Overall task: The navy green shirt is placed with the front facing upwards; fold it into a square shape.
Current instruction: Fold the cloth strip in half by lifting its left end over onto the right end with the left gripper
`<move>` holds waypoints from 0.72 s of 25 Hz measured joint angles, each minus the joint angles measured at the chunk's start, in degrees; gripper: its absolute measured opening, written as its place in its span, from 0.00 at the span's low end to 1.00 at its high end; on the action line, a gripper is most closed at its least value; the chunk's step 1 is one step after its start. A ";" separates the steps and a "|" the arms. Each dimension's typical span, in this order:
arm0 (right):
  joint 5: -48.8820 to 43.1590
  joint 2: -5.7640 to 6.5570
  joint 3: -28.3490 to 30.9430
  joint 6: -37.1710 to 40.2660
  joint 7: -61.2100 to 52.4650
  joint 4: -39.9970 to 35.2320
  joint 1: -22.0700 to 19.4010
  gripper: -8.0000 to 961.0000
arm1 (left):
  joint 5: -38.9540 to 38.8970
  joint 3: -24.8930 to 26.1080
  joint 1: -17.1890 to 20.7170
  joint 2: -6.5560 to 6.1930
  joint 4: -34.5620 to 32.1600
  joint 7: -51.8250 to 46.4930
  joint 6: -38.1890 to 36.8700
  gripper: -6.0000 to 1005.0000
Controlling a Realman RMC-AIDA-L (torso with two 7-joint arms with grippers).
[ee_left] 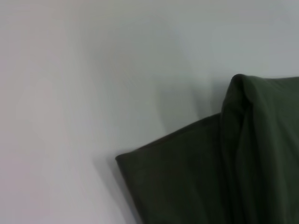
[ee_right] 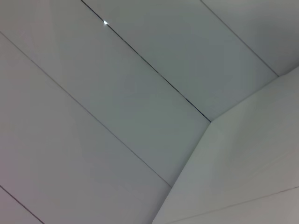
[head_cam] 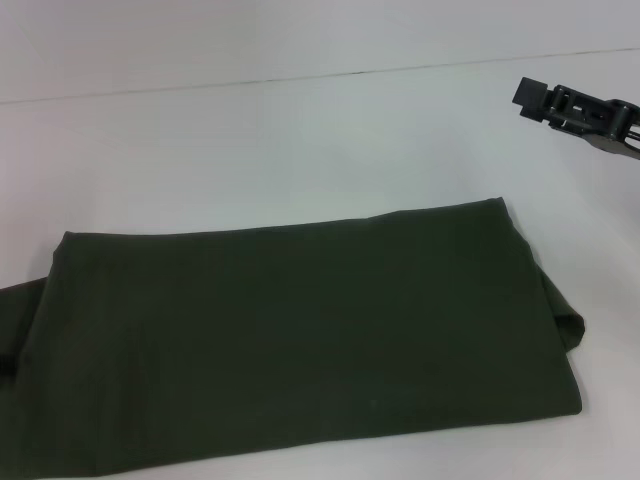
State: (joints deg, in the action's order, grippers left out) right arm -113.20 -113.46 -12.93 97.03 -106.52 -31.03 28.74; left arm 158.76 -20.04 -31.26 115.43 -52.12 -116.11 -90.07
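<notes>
Already the navy green shirt (head_cam: 300, 340) lies on the white table (head_cam: 250, 140) as a long folded band, plain side up with no lettering showing, its right end doubled under in a small bulge. That shape suggests the lengthwise folds are done and a crosswise fold remains. The right pincer (head_cam: 580, 110) hangs raised off the far right corner, apart from the cloth; whether it is spread I cannot tell. The left pincer is unseen.
</notes>
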 joint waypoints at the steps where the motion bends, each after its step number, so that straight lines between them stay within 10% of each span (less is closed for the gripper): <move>1: 0.00 0.00 -0.05 0.00 0.00 0.00 0.00 0.92 | 0.00 0.05 0.04 0.00 -0.09 -0.02 -0.02 0.91; 18: 0.00 0.00 0.02 0.00 0.01 0.00 -0.09 0.92 | 1.18 -0.45 -0.57 -0.26 0.04 -0.18 -2.34 0.91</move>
State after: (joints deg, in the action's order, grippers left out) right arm -113.20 -113.46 -12.90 97.03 -106.50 -31.03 28.65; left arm 159.94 -20.49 -31.83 115.17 -52.09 -116.29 -92.40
